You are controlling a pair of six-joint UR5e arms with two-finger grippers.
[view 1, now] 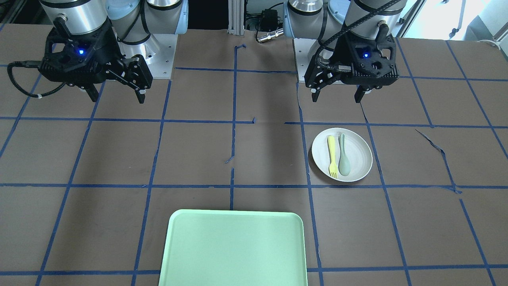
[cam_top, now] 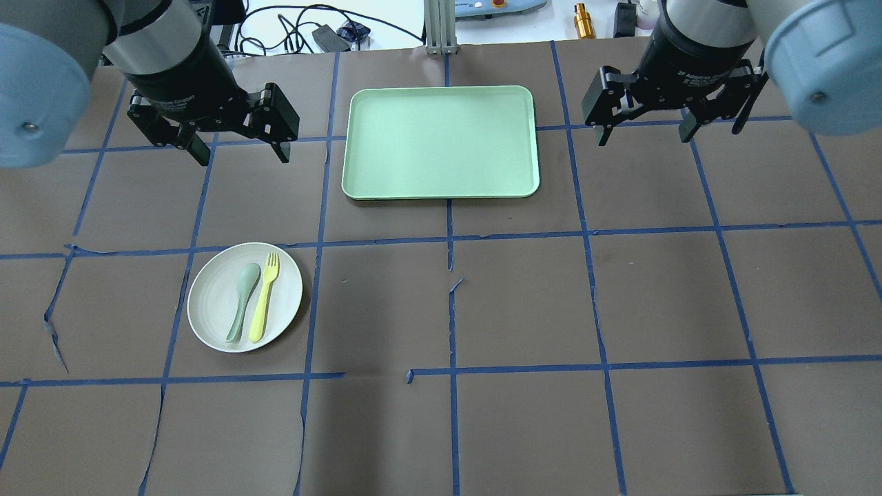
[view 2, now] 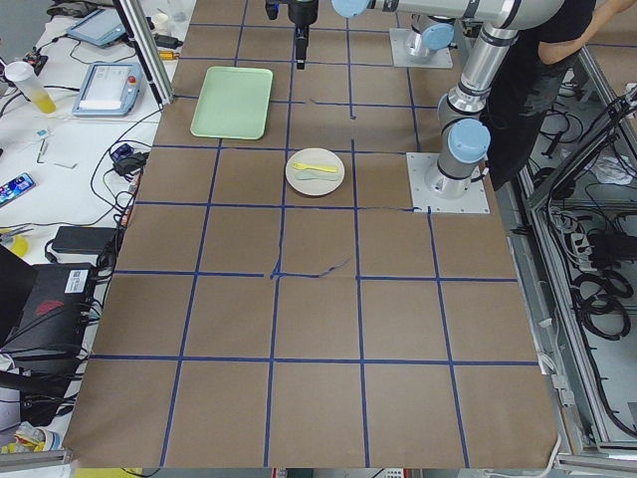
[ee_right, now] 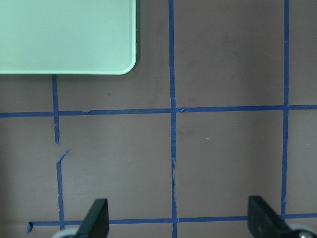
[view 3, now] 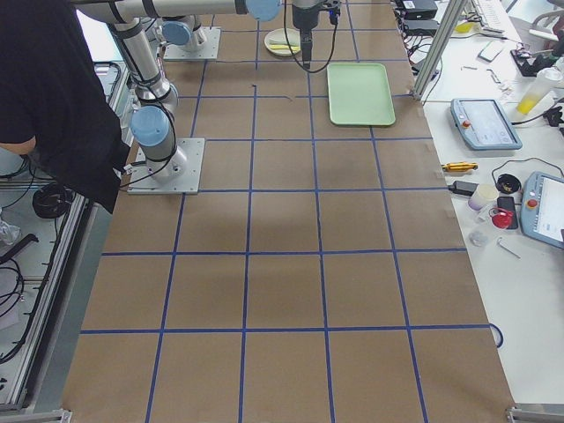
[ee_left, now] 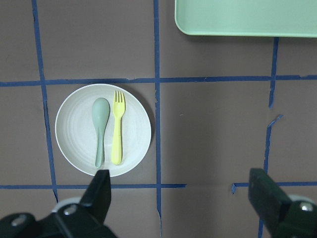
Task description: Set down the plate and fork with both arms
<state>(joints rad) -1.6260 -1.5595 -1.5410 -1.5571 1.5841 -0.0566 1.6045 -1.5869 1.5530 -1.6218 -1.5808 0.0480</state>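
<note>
The green tray (view 1: 234, 246) lay nearest, against the worktop edge opposite the robot, with nothing on it. The plate (view 1: 357, 143) sat on the brown paper between that edge and the robot's edge, toward the robot's left and well apart from the tray. The yellow fork (view 1: 331, 157) lay in the plate beside a grey-green spoon (view 1: 343, 157), their handles not touching. The left gripper (view 1: 336, 98) hung above the table on the robot's side of the plate, jaws spread wide and grasping nothing. The right gripper (view 1: 118, 99) hovered likewise released and empty, far from the plate. Nothing of the task looked done: plate and fork both waited ungrasped, and moving each, probably onto the tray, remained.
</note>
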